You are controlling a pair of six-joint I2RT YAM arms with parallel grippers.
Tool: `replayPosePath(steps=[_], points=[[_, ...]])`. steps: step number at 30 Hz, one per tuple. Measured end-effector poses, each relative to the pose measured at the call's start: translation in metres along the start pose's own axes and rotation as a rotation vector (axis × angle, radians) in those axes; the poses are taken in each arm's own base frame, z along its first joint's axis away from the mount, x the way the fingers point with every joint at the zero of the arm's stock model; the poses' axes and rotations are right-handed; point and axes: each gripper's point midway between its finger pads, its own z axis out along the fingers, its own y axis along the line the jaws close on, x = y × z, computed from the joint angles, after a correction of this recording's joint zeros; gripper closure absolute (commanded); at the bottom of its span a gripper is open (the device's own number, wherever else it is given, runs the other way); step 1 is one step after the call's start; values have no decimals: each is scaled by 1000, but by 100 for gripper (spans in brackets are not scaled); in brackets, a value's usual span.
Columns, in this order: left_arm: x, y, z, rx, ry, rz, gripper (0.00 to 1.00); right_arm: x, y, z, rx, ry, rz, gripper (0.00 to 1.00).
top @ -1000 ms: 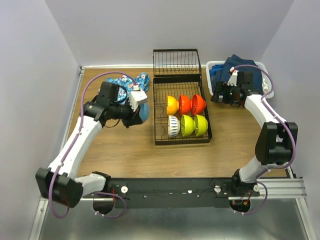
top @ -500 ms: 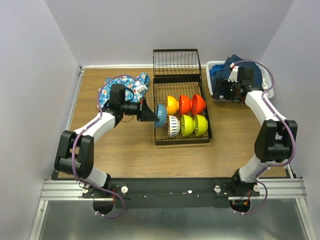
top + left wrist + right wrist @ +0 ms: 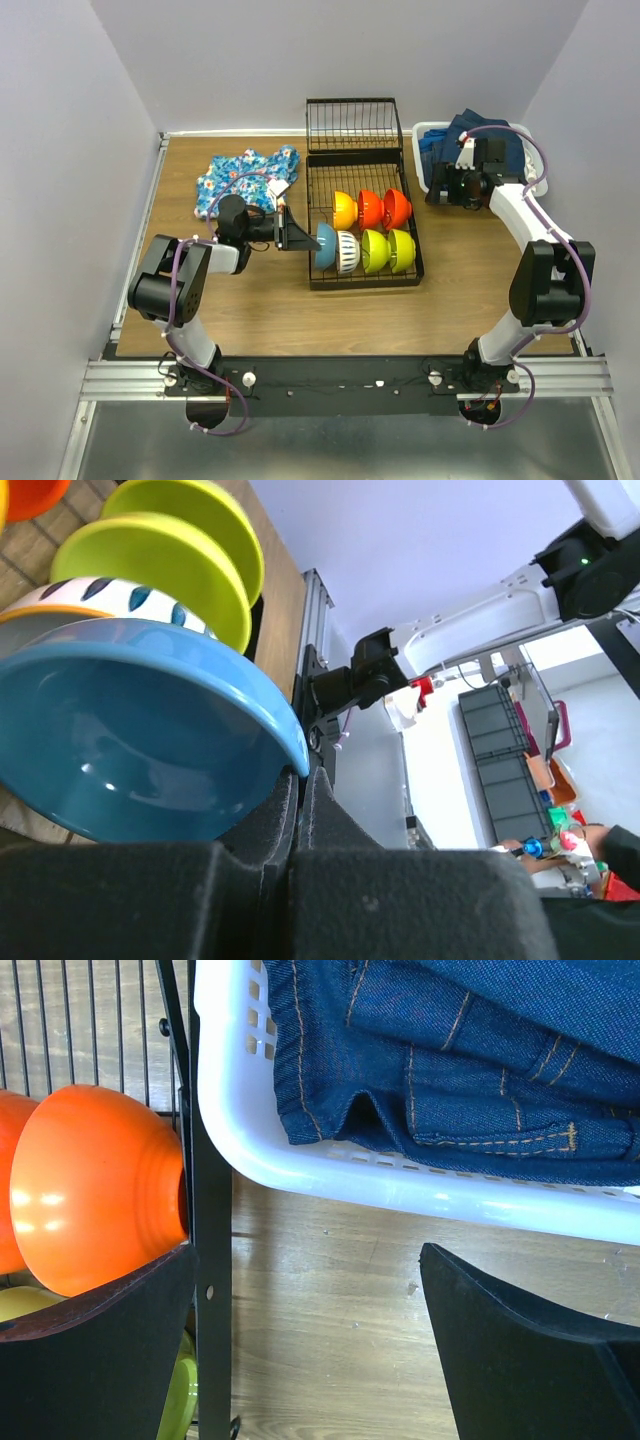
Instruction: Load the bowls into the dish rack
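Left end effector (image 3: 300, 780) — pressed together, pinching the rim of the blue bowl (image 3: 324, 246); reaching in from the left side of the dish rack (image 3: 365, 284).

Blue bowl: on edge, at the left end of the rack's near row, just beside the white bowl (image 3: 347, 252). Hollow side toward the left arm. Contact with the wires beneath not discernible.

Near row, continuing rightward past the white bowl with dark markings: lime-green bowl (image 3: 374, 250), second lime-green bowl (image 3: 401, 250).

Far row, left to right: yellow-orange bowl (image 3: 344, 209), red-orange bowl (image 3: 370, 208), second red-orange bowl (image 3: 397, 207). All on edge, side by side.

Hinged end section (image 3: 353, 125): at the far end of the rack, holding nothing.

Right end effector (image 3: 308, 1252) — spread wide, gripping nothing; above the counter (image 3: 330, 1360), between the rack's right side and the white basket (image 3: 230, 1130).

White basket: far right corner of the counter, filled with blue denim (image 3: 450, 1050).

Floral cloth (image 3: 245, 170): lying on the counter at far left, near the rack.
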Motion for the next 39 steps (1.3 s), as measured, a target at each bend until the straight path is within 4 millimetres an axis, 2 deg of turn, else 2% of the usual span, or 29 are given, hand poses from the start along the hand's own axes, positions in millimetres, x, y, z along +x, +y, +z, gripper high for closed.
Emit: replayPosePath(steps=[3, 8, 10, 19, 20, 21, 24, 25, 28, 33, 36, 39], points=[[1, 6, -1, -20, -4, -20, 100, 0, 0, 0, 0, 0, 0, 0], [4, 37, -1, -139, 21, -100, 94, 0, -1, 0, 4, 0, 0, 0], [2, 41, 0, -164, 59, -95, 93, 0, -1, 0, 5, 0, 0, 0], [20, 44, -9, -211, 124, -53, 55, 11, -1, 0, 5, 18, 4, 0], [23, 45, -11, -225, 129, -44, 44, 11, -1, 0, 5, 19, 4, 0], [25, 46, -12, -243, 132, -36, 2, 11, -1, 0, 5, 18, 4, 0], [28, 43, -17, -280, 138, 5, 1, 10, -1, 0, 5, 16, 3, 0], [28, 34, -18, -262, 145, 31, 1, 10, -1, 0, 4, 16, 3, 0], [28, 23, -22, -284, 152, 101, 1, 9, -1, 0, 4, 12, 2, 0], [40, 15, -40, -344, 204, 152, 1, 9, -1, 2, 3, 9, 2, 0], [35, 15, -60, -428, 204, 192, 1, 7, -1, 3, 3, 4, 1, 0], [17, 28, -92, -640, 171, 273, 1, 4, -2, 3, 5, -8, -1, 0]])
